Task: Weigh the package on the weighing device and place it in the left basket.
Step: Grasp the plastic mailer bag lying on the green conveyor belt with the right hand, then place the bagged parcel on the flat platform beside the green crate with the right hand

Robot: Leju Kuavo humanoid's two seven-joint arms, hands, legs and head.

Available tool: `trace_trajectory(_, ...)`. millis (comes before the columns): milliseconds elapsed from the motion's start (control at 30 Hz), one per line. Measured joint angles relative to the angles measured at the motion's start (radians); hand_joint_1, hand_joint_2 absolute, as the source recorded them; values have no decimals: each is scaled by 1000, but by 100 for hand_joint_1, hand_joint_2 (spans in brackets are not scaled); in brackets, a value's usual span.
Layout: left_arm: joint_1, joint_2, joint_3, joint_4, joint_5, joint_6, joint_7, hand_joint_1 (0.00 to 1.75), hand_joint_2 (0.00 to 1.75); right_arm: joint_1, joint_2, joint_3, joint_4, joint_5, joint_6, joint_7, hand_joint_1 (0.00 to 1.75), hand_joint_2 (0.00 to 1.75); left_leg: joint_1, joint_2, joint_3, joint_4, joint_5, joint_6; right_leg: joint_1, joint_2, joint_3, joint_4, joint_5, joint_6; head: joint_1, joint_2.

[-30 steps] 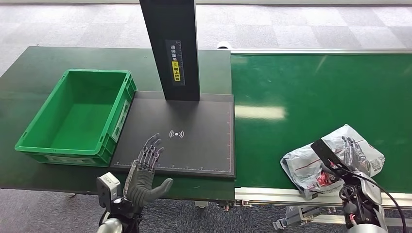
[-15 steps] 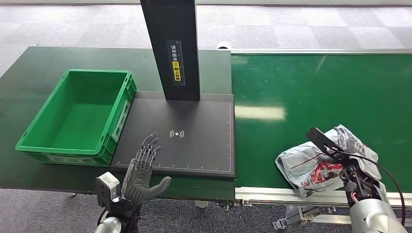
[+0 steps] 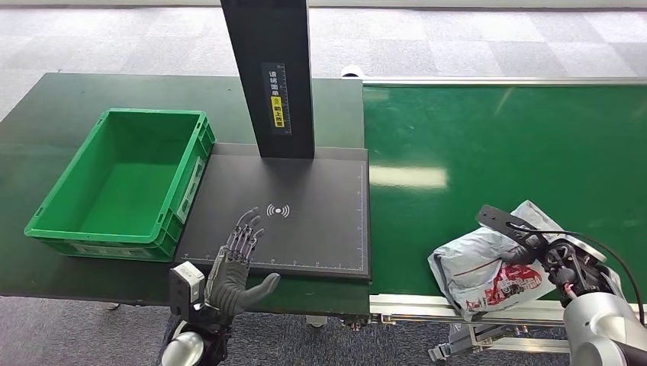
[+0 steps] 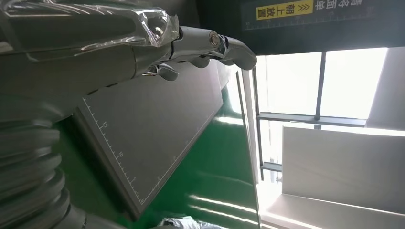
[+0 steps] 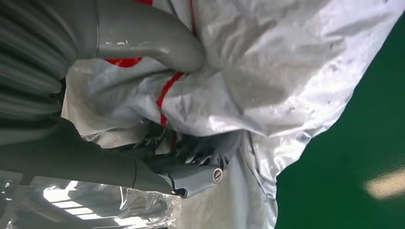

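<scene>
R hand (image 3: pixel 551 255): gripping crumpled grey plastic mailer package (image 3: pixel 488 267), near right on green belt.
L hand (image 3: pixel 238 267): open, holds nothing, over flat black scale plate (image 3: pixel 305 229) near edge.

Bright, even overhead light is glaring off the green belt (image 3: pixel 404 177); windows (image 4: pixel 325 81) are blowing out white, and the nearby left hand (image 4: pixel 95 52) is looking soft.

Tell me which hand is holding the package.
The right hand: it grips the grey plastic package on the green conveyor belt; the left hand hovers spread, holding nothing.
</scene>
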Motion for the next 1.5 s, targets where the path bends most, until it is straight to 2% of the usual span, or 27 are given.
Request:
trace_trajectory(367, -8, 1, -10, 6, 2, 24, 20, 0, 175, 0, -12, 0, 14, -17, 36, 14, 175, 175, 0, 0, -1, 0, 0, 0, 0, 0, 0, 0, 0, 0, 0, 0)
trace_trajectory(633, 34, 16, -2, -50, 15, 78, 0, 0, 175, -22, 2, 2, 15, -56, -117, -61, 175, 175, 0, -1, -2, 0, 0, 0, 0, 0, -1, 0, 0, 0, 0, 0)
trace_trajectory(967, 57, 27, 5, -91, 15, 91, -8, 0, 175, -39, 15, 2, 15, -69, -149, -86, 175, 175, 0, -1, -2, 0, 0, 0, 0, -1, -1, 0, 0, 0, 0, 0)
trace_trajectory(1200, 90, 30, 33, -137, 25, 146, -49, 0, 175, -74, 49, 1, -6, -155, -391, -273, 175, 175, 0, -1, -2, 0, 0, 0, 0, -1, -1, 1, 0, 0, 0, 0)
trace_trajectory(1367, 105, 25, 52, -160, 30, 182, -88, 0, 175, -104, 87, -3, -53, -272, -586, -488, 175, 175, 0, -1, -2, 0, 1, 0, 0, -1, -2, 1, 0, 0, 0, 0)
trace_trajectory(1500, 106, 10, 70, -179, 58, 286, -145, 0, 175, -101, 107, -5, -113, -405, -651, -618, 175, 175, 0, -1, -3, 0, 1, 0, 0, -1, -1, 1, 0, 0, 0, 0)
